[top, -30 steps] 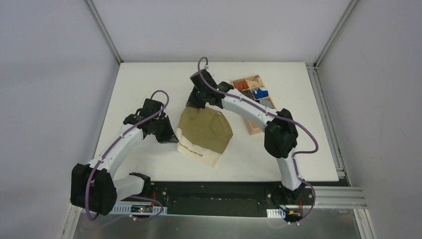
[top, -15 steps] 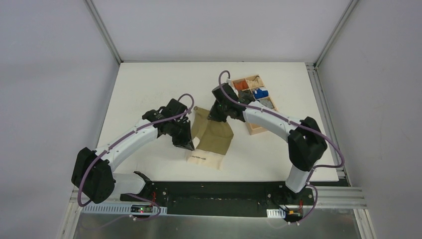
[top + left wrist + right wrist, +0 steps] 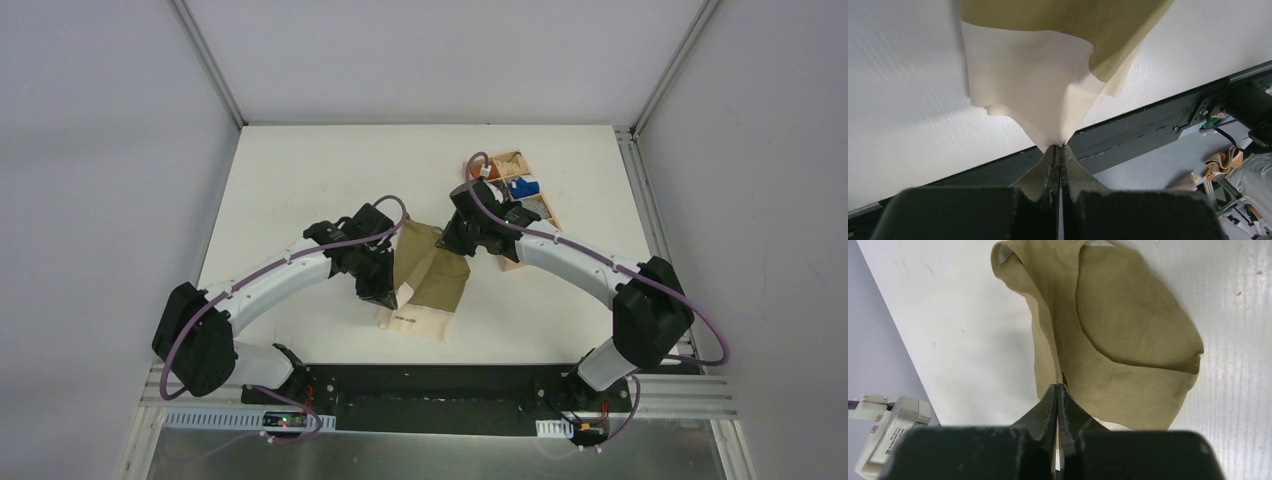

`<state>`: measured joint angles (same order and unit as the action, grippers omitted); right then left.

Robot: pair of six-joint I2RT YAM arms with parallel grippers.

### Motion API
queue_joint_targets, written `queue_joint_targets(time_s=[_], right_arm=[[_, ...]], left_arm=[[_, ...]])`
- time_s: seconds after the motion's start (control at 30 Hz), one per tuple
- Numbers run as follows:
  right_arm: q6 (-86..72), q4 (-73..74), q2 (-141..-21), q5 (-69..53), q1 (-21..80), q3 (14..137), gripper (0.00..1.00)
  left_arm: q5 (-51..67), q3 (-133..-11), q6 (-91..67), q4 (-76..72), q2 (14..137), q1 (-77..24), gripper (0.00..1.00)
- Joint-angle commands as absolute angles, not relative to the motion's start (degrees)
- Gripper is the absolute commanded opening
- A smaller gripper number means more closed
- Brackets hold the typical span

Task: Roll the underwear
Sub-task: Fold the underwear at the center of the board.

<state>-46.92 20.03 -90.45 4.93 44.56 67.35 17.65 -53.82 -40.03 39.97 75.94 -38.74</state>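
Top view: 1 short row of small dark lettering on the cream waistband [image 3: 425, 328] of the underwear [image 3: 443, 283], along the garment's near edge where it lies on the bench [image 3: 300, 170]. It is too small to read; no letters, brand or size can be made out. In the left wrist view the waistband is visible but nothing on it is legible. The right wrist view shows nothing readable either.
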Motion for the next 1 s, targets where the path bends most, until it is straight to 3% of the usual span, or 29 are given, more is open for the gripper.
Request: queue_joint_targets(time_s=[0.0,0.43,0.97], right_arm=[[-47.3,19.1,-86.7,6.7,44.1,65.7,0.00],[-48.4,19.0,-86.9,9.2,43.7,57.2,0.00],[-48.9,19.2,-87.3,10.0,43.3,56.4,0.00]], left_arm=[[17.4,-57.8,-41.0,40.5,77.7,-40.6,0.00],[18.6,-59.0,-43.0,36.1,85.8,-45.4,0.00],[20.9,-62.0,-43.3,35.4,88.3,-47.2,0.00]])
